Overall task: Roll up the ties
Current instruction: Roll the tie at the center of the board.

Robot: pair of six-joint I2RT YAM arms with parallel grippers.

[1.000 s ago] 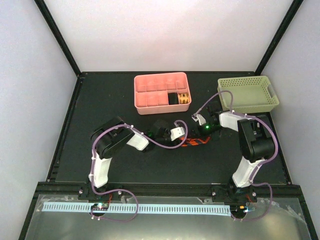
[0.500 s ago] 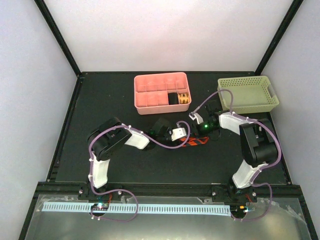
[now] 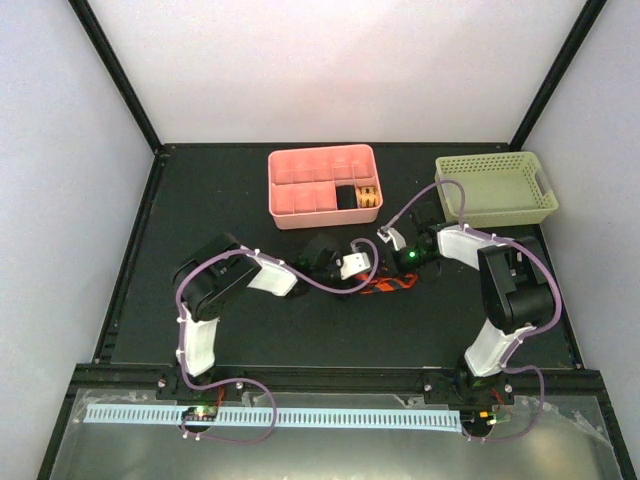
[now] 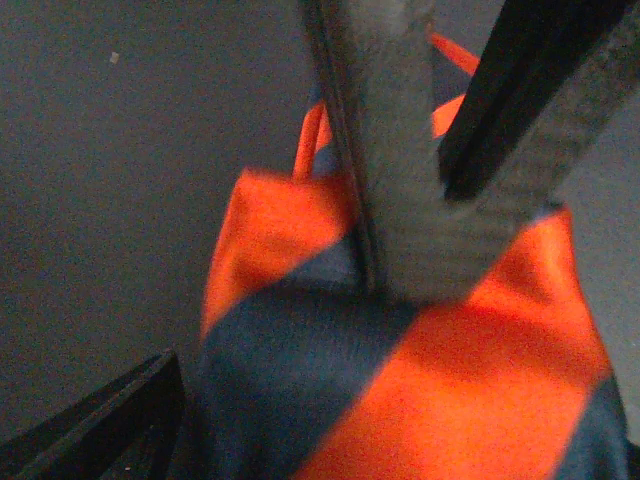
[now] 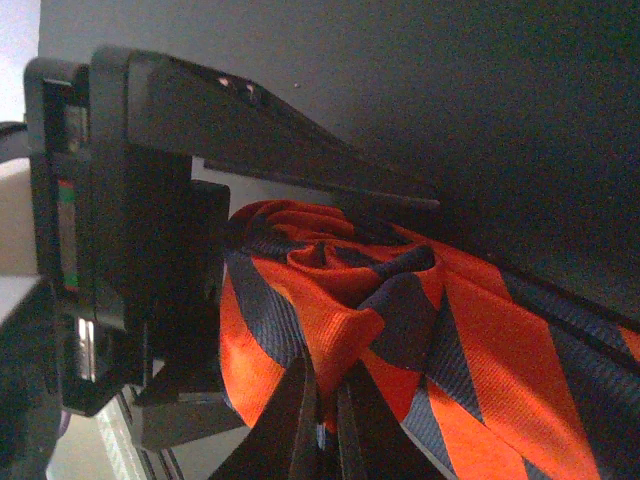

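Note:
The tie (image 3: 392,285), orange-red with navy diagonal stripes, lies partly rolled on the black table between the two grippers. In the right wrist view its coil (image 5: 340,265) shows, and my right gripper (image 5: 325,420) is shut on a fold at the coil's edge. My left gripper (image 3: 368,272) stands open around the roll from the left. One of its fingers (image 5: 300,160) reaches over the coil. In the left wrist view the tie (image 4: 420,380) fills the lower frame, with one left finger (image 4: 110,430) beside it. The right gripper's fingers (image 4: 400,150) come down onto the fabric.
A pink compartment tray (image 3: 300,215) stands behind the grippers, with a dark roll (image 3: 345,197) and a yellow patterned roll (image 3: 368,197) in its right cells. A pale green basket (image 3: 495,190) sits at the back right. Black frame rails border the table.
Both grippers have shifted slightly left over the tie. The right jaws have opened and then closed on a fold of the tie, and the left jaws have spread wider.

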